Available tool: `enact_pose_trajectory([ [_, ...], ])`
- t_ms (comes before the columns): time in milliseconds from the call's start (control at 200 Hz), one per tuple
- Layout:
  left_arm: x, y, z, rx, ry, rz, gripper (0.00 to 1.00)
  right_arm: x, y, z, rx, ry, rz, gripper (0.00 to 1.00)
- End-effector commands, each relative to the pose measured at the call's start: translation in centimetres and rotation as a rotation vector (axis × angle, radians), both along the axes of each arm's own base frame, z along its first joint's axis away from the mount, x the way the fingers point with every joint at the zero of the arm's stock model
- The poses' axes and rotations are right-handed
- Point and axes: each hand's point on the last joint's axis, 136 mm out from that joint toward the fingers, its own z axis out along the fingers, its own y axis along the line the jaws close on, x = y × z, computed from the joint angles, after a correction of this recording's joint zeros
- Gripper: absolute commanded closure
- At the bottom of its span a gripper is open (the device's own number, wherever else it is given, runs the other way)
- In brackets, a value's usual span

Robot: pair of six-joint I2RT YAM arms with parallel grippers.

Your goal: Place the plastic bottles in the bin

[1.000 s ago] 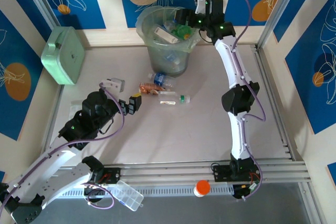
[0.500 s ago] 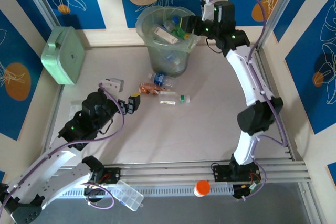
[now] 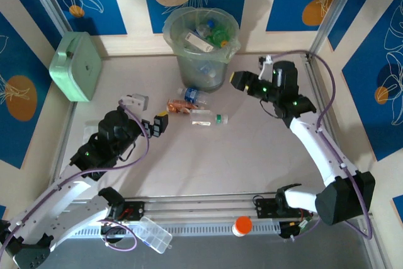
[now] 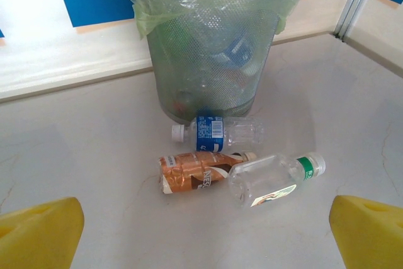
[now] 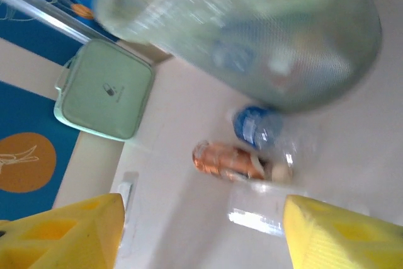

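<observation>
Near the bin's (image 3: 204, 70) right side, the right gripper (image 3: 238, 80) hangs with fingers apart and empty. The left gripper (image 4: 201, 231) is spread wide, facing three plastic bottles (image 4: 217, 131) lying on the table (image 4: 82, 155) at the bin's foot. Several bottles already sit inside, so the task looks mostly done.

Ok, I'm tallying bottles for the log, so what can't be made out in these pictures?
1. Count inside the translucent grey-green round bin: top view, its plastic bottles overlap and look small; left wrist view, the wall and clear plastic liner haze them, the top edge cuts the rim.
2. Print on the brown-labelled bottle: right wrist view, motion blur.
3. Small white object: top view, too small to identify.
</observation>
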Motion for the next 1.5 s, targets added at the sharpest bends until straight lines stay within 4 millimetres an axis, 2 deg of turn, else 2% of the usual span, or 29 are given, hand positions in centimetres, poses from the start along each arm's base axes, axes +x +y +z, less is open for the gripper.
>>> enact_pose_trajectory([
  [0, 0.2, 0.3, 0.3, -0.002, -0.026, 0.012, 0.01, -0.9, 0.8, -2.8, 0.211, 0.199, -0.056, 0.3],
  [110, 0.3, 0.1, 0.1, 0.0, -0.022, 0.007, 0.01, -1.8, 0.2, -8.6, 0.253, 0.5, -0.268, 0.32],
  [195, 0.3, 0.1, 0.0, 0.002, -0.018, 0.006, 0.01, -2.6, 0.5, -11.6, 0.281, 0.695, -0.377, 0.35],
  [355, 0.3, 0.0, 0.1, 0.002, -0.02, 0.0, 0.01, -1.3, 3.1, -14.7, 0.38, 0.889, -0.399, 0.33],
  [470, 0.2, 0.0, 0.1, -0.001, -0.022, -0.002, 0.01, -0.5, 3.8, -17.2, 0.357, 0.983, -0.448, 0.33],
  [655, 0.2, 0.0, 0.1, 0.0, -0.024, -0.002, 0.01, 1.2, 4.1, -20.3, 0.385, 1.034, -0.498, 0.31],
  [870, 0.3, -0.4, -0.2, 0.0, -0.013, -0.018, 0.01, 2.5, 4.8, -22.8, 0.376, 1.072, -0.5, 0.3],
  [980, 0.3, -0.4, -0.3, 0.001, -0.012, -0.017, 0.01, 2.6, 4.7, -23.9, 0.369, 1.093, -0.517, 0.34],
  [1070, 0.4, -0.4, -0.3, 0.001, -0.013, -0.017, 0.0, 2.6, 4.6, -24.2, 0.364, 1.097, -0.524, 0.43],
  [1170, 0.4, -0.5, -0.3, 0.002, -0.012, -0.018, 0.01, 2.7, 4.5, -24.0, 0.362, 1.089, -0.525, 0.53],
  [1235, 0.4, -0.5, -0.3, 0.004, -0.013, -0.017, 0.01, 2.7, 4.3, -23.7, 0.363, 1.083, -0.524, 0.55],
  [1330, 0.4, -0.5, -0.4, 0.006, -0.013, -0.016, 0.01, 2.6, 4.0, -23.0, 0.366, 1.068, -0.52, 0.65],
  [1495, 0.3, -1.0, -0.5, -0.003, -0.008, -0.046, 0.01, 2.3, 3.1, -21.1, 0.37, 1.011, -0.485, 0.7],
])
